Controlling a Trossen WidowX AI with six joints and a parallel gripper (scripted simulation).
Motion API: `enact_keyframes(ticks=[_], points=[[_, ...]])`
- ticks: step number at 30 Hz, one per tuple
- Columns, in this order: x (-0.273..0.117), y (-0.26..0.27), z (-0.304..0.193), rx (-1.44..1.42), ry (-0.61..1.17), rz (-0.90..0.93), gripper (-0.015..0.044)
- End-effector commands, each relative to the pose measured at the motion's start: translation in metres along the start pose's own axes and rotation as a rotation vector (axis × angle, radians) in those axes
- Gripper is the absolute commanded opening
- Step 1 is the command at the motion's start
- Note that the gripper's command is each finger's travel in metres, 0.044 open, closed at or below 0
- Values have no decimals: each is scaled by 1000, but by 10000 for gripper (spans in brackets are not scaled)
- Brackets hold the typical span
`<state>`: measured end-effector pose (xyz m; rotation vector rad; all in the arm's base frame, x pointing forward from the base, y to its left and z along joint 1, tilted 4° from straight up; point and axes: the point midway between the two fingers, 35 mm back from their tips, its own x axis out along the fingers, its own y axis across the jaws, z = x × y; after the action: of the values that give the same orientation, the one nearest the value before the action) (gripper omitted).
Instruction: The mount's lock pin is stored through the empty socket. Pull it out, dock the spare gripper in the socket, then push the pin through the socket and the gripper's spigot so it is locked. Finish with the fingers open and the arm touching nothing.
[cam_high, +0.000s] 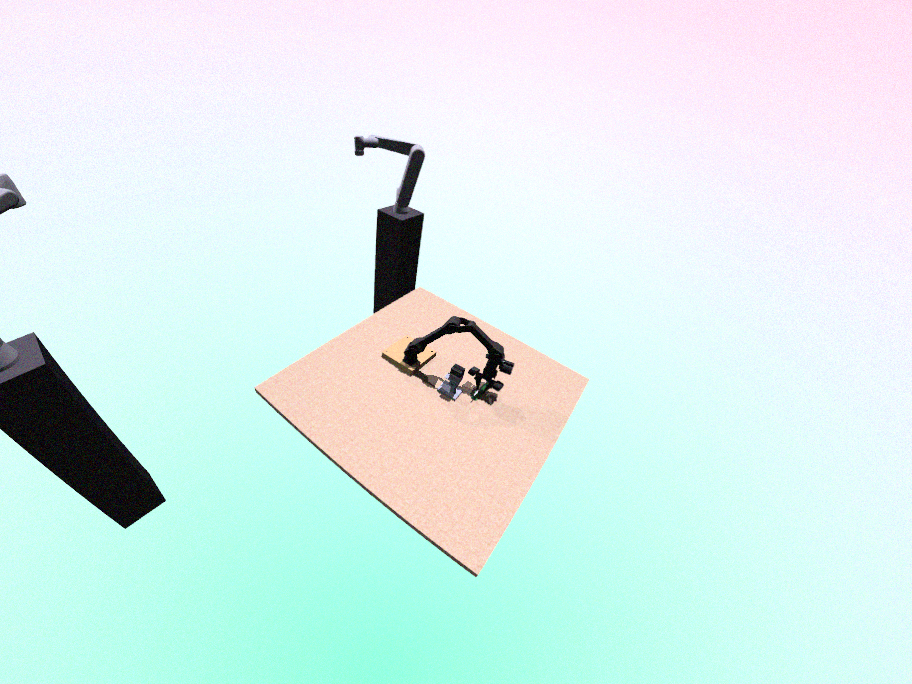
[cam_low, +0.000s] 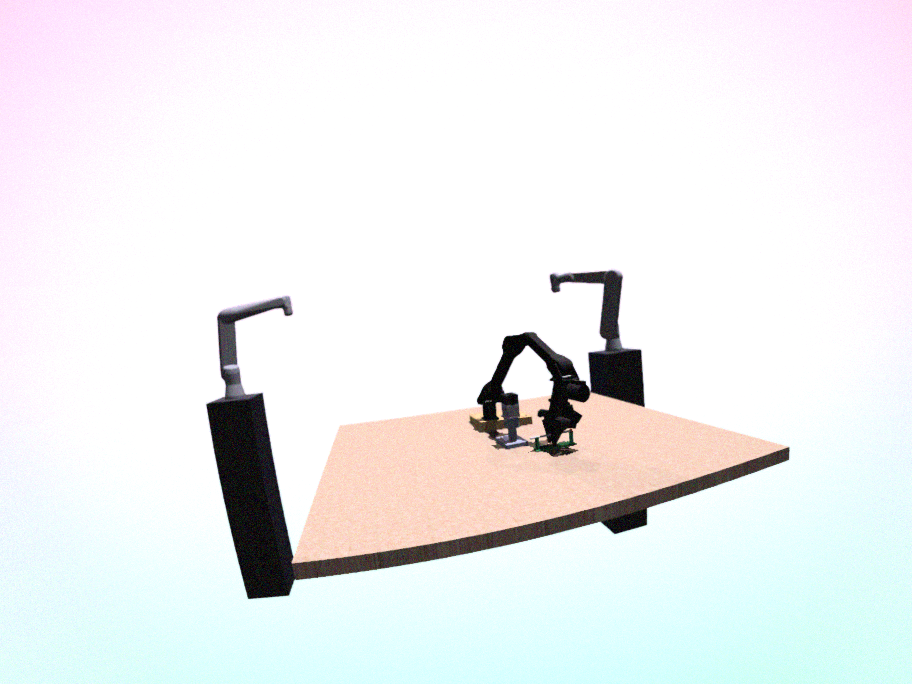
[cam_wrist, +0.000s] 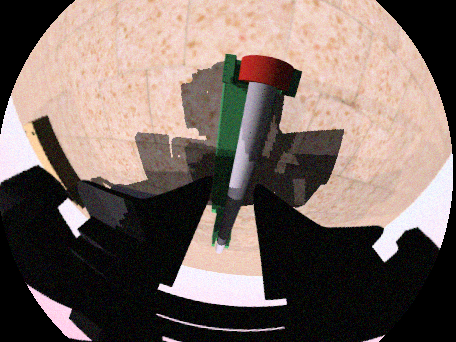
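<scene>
The lock pin, grey with a red head, lies along the top of a green cradle on the table. My gripper is low over the cradle, its fingers parted on either side of the pin's shaft, with a gap on each side in the wrist view. The grey mount stands upright beside the cradle, nearer the arm's base. A dark block sits on top of it; whether this is the docked spare gripper is too small to tell.
The arm's base stands on a yellow-brown board behind the mount; its edge also shows at the left of the wrist view. Two grey arms on black pedestals stand beyond the table's edges.
</scene>
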<state>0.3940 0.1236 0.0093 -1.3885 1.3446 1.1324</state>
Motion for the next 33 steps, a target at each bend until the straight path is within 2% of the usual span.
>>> enact_keyframes(ticks=[1,5,8,18,33], points=[[2,1,1,4,-3,4,127],[2,1,1,4,-3,4,23],[2,1,1,4,-3,4,3],[-1,0,0,4,-3,4,0],[-42,-1,-10,4,-3,4,0]])
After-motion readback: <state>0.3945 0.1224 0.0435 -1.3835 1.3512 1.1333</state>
